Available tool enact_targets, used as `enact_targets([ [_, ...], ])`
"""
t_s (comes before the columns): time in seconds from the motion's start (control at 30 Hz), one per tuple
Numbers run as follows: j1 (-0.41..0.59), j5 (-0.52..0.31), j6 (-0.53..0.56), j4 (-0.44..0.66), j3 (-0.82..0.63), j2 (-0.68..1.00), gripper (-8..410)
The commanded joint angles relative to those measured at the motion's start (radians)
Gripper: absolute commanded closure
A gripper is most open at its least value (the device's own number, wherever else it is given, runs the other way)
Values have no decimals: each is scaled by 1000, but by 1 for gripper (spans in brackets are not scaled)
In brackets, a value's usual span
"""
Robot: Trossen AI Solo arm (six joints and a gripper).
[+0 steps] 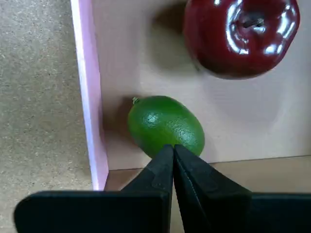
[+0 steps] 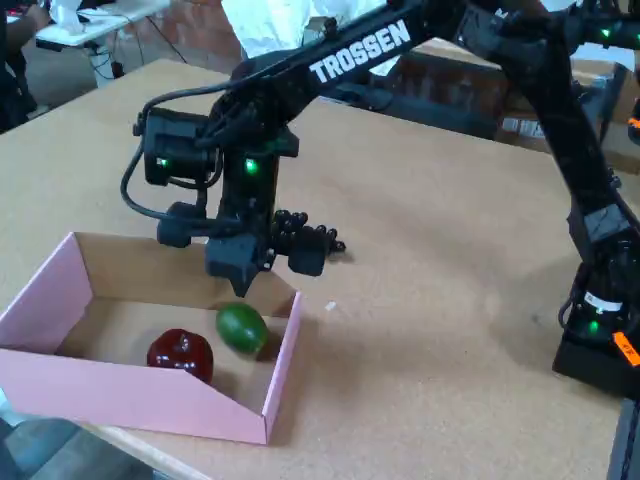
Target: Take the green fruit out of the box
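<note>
Your green fruit (image 1: 165,126) lies inside the box (image 1: 92,121) beside the red fruit (image 1: 240,34); your gripper (image 1: 173,148) hovers above, fingers together, empty; grasp and lift remain.

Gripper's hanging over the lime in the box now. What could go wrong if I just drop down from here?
1. The gripper has its jaws together in the wrist view; lowered like this it would likely push the green fruit rather than straddle it.
2. The fruit lies close to the pink wall of the box, so an opened finger may catch that wall.
3. A nudged fruit could roll toward the red fruit.
</note>
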State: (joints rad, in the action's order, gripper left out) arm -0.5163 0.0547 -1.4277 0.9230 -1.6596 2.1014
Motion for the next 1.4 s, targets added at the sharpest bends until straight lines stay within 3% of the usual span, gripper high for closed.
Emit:
enact_targets([
  [0.0, 0, -3, 2, 30, 0, 0, 402],
  [0.2, 0, -12, 10, 59, 6, 0, 402],
  [0.57, 0, -12, 34, -32, 66, 0, 402],
  [1.37, 0, -8, 101, -36, 64, -6, 402],
])
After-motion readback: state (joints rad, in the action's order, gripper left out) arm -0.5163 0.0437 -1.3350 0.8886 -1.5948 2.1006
